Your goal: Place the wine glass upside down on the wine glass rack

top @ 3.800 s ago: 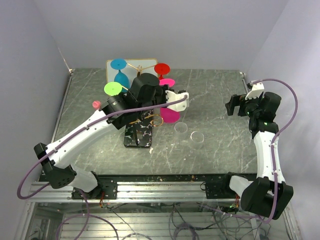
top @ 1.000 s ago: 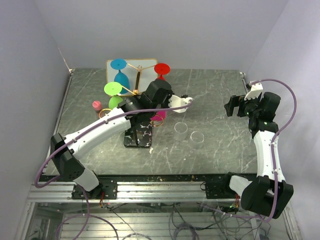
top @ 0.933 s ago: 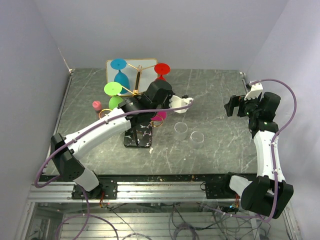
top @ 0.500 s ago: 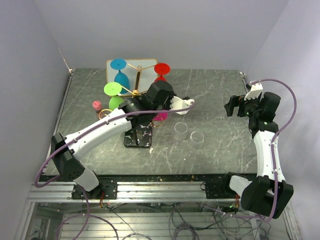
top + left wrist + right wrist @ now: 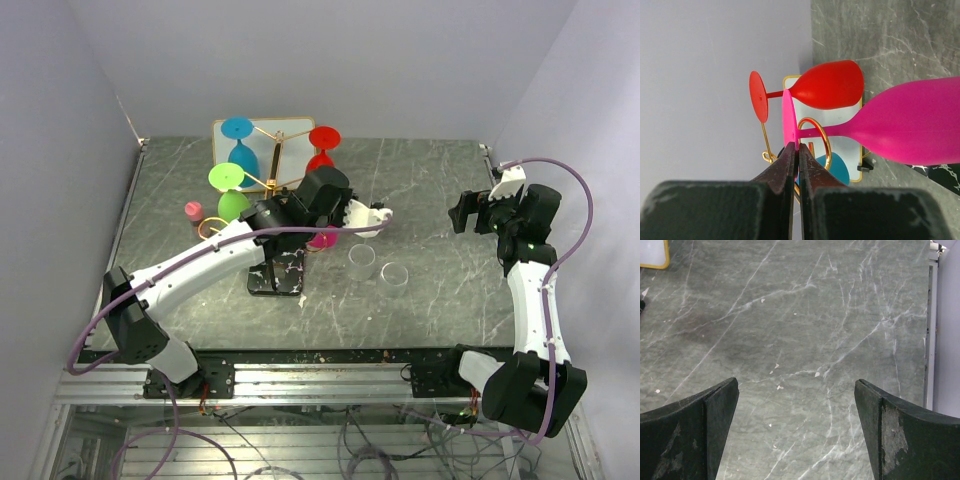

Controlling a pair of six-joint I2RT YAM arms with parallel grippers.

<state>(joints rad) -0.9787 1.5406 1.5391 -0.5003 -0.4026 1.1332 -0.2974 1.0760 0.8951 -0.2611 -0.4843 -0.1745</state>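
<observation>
1. Top view: a grey veined table (image 5: 430,180) sat boxed in by pale lilac walls. The wine glass rack (image 5: 278,274) stood left of centre. The magenta wine glass (image 5: 322,238) hung from it just under my left arm (image 5: 210,255), bowl down as the task wants. The right gripper (image 5: 462,212) sat well apart at the far right, out of the way.
2. Left wrist: the left gripper (image 5: 795,146) had its jaws squeezed to a hairline, in line with the edge-on foot (image 5: 788,117). I judged them pinched on that foot, steadying the glass while its stem lay through the gold scroll (image 5: 829,147) — hung, I reckoned, but not yet let go.
3. Right wrist: the jaws were spread wide with nothing between them — only table below.
</observation>
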